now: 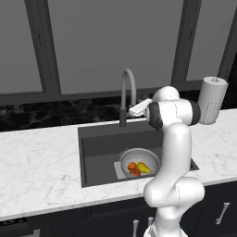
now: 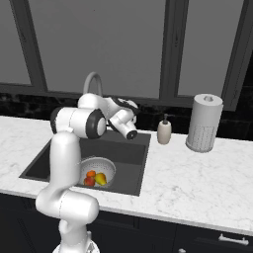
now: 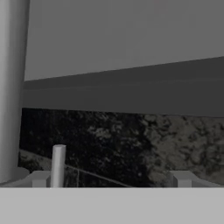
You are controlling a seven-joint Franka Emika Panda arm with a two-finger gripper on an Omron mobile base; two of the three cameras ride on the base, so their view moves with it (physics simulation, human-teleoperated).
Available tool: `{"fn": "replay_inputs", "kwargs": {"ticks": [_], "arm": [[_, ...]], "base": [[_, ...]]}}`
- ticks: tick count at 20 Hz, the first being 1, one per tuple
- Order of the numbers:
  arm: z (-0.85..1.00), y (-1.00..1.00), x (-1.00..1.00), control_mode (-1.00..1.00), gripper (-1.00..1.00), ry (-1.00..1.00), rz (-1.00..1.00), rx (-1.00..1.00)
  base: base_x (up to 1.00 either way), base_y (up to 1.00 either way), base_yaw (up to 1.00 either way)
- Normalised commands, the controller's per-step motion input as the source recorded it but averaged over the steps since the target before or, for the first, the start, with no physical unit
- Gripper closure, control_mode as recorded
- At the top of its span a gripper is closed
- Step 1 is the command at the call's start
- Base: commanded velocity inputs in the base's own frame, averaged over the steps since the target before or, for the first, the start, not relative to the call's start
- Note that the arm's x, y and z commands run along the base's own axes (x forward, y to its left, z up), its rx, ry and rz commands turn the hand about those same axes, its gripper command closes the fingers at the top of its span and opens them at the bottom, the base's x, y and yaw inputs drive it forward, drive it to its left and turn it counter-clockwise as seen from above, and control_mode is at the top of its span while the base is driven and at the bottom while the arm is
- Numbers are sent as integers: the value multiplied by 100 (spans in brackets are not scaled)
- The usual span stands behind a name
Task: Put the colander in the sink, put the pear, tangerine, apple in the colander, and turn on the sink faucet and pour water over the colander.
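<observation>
Fingers (image 3: 39, 178) wide open, empty, seemingly near faucet (image 1: 126, 95)

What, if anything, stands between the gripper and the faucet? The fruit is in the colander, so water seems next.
Nothing visible does. In the hand view, the open gripper faces the backsplash, with the sink faucet close at the picture's left and a thin lever by one fingertip.

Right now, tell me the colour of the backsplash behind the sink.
Black with pale marbled flecks; the backsplash shows best in the hand view.
</observation>
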Motion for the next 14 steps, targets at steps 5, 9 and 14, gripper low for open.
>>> {"fn": "replay_inputs", "kwargs": {"ticks": [5, 9, 14], "arm": [[1, 4, 8, -100, -100, 0, -6, -3], [1, 0, 8, -100, 100, 0, -4, 0], [0, -8, 4, -100, 100, 0, -4, 0]], "base": [[0, 0, 0], [0, 0, 0], [0, 0, 0]]}}
